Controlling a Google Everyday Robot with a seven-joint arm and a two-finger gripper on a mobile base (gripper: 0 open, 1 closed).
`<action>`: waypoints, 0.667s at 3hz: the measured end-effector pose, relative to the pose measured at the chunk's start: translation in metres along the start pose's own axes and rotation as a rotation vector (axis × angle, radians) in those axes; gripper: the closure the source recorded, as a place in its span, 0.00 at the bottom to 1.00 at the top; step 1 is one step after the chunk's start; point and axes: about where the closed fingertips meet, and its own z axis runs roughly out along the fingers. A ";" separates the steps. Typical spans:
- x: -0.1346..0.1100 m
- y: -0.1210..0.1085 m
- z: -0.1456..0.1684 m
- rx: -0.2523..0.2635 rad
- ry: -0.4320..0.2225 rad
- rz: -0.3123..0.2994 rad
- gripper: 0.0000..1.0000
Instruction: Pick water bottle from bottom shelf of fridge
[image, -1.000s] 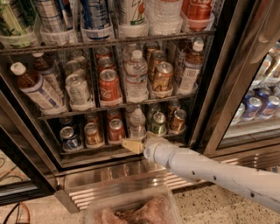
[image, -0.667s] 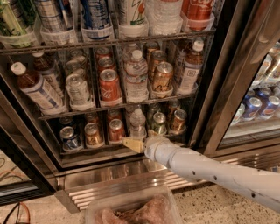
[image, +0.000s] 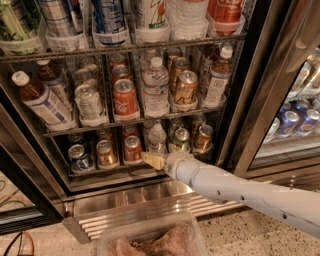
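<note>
The water bottle (image: 156, 138), small and clear with a white cap, stands on the bottom shelf (image: 117, 171) of the fridge (image: 251, 114), between a red can (image: 132, 149) and a green can (image: 180, 140). My gripper (image: 152, 160), cream-tipped on a white arm coming in from the lower right, is at the shelf's front edge. It sits just below and in front of the bottle and hides the bottle's base.
Blue (image: 80, 158), gold (image: 106, 154) and copper (image: 203, 138) cans share the shelf. The rack above holds a larger clear bottle (image: 156, 88), taller cans and tea bottles (image: 43, 102). Below are the steel grille (image: 150, 202) and a plastic tub (image: 150, 241). A closed glass door (image: 295, 122) is at right.
My gripper has moved slightly in toward the water bottle. The bottle and cans have not moved.
</note>
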 end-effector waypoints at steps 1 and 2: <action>-0.008 -0.003 0.009 -0.001 -0.006 -0.011 0.25; -0.015 -0.009 0.016 0.005 -0.014 -0.018 0.24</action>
